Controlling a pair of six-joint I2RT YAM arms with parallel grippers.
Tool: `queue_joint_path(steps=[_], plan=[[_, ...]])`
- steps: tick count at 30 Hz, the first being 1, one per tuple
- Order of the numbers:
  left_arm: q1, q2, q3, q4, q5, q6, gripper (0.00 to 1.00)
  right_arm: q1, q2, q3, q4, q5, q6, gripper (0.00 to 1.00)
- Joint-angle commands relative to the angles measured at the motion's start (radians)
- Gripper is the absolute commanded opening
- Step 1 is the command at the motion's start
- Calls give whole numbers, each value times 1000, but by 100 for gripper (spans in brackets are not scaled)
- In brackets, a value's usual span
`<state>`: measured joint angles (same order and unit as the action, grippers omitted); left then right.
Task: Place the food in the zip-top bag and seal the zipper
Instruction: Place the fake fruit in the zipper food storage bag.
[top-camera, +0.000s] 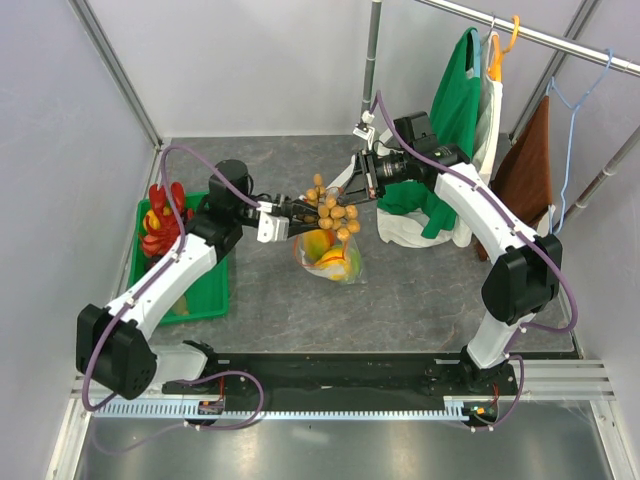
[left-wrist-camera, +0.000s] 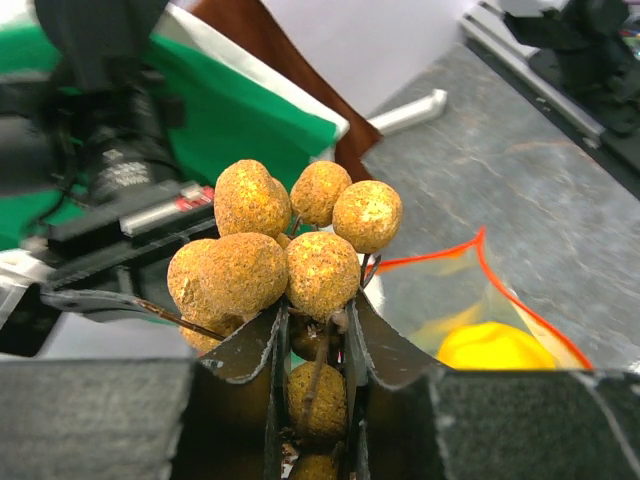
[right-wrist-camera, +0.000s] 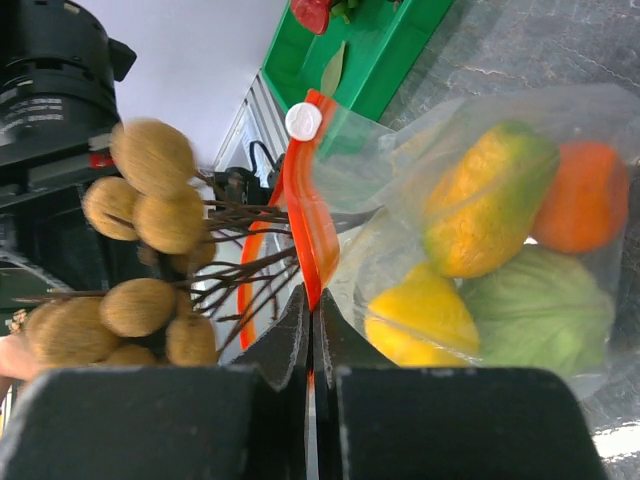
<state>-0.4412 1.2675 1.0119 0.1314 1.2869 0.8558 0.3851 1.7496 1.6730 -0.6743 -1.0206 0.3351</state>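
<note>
My left gripper (top-camera: 305, 210) is shut on the cluster of tan-brown balls (top-camera: 333, 208), holding it over the open mouth of the clear zip-top bag (top-camera: 335, 258). In the left wrist view the cluster (left-wrist-camera: 290, 250) sits between my fingers above the red-orange zipper (left-wrist-camera: 500, 290). My right gripper (top-camera: 357, 192) is shut on the zipper strip (right-wrist-camera: 310, 230), holding the mouth up. Inside the bag lie a mango-like fruit (right-wrist-camera: 485, 200), a pale green cabbage (right-wrist-camera: 535, 315) and a yellow fruit (right-wrist-camera: 420, 315). The red lobster (top-camera: 160, 225) lies on the green tray (top-camera: 205, 295).
Green and white cloth (top-camera: 445, 150) and a brown garment (top-camera: 530, 160) hang from a rail at the back right, close behind my right arm. The green tray stands at the left by the wall.
</note>
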Motion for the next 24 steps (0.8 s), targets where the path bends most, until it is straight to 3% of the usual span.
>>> queue_joint_path(steps=[1, 4, 5, 6, 7, 9, 10, 13, 20, 23, 24], plan=[[-7, 53, 102, -314, 43, 212, 2, -2, -6, 34, 12, -47, -36, 0], [-7, 81, 97, -243, 8, 27, 6, -3, -1, 34, 13, -39, -33, 0], [-7, 85, 93, -164, -13, -240, 7, -5, 1, 34, 15, -35, -31, 0], [-10, 93, 67, -74, -93, -397, 8, -8, 1, 31, 13, -20, -22, 0], [-8, 93, 44, 103, -147, -689, 8, -11, 4, 30, 13, -12, -15, 0], [-7, 63, -25, 184, -208, -819, 8, -12, 5, 21, 21, -6, 11, 0], [-10, 44, -56, 288, -260, -913, 13, -14, 7, 16, 34, -9, 25, 0], [-24, 6, -127, 387, -383, -1001, 18, -15, 10, -5, 70, -24, 74, 0], [-39, 24, -127, 407, -500, -974, 28, -15, 13, -21, 139, -52, 137, 0], [-34, -23, -130, 355, -479, -904, 45, -15, 8, -21, 139, -52, 139, 0], [-33, -49, -131, 294, -457, -873, 58, -15, 5, -21, 140, -53, 139, 0]])
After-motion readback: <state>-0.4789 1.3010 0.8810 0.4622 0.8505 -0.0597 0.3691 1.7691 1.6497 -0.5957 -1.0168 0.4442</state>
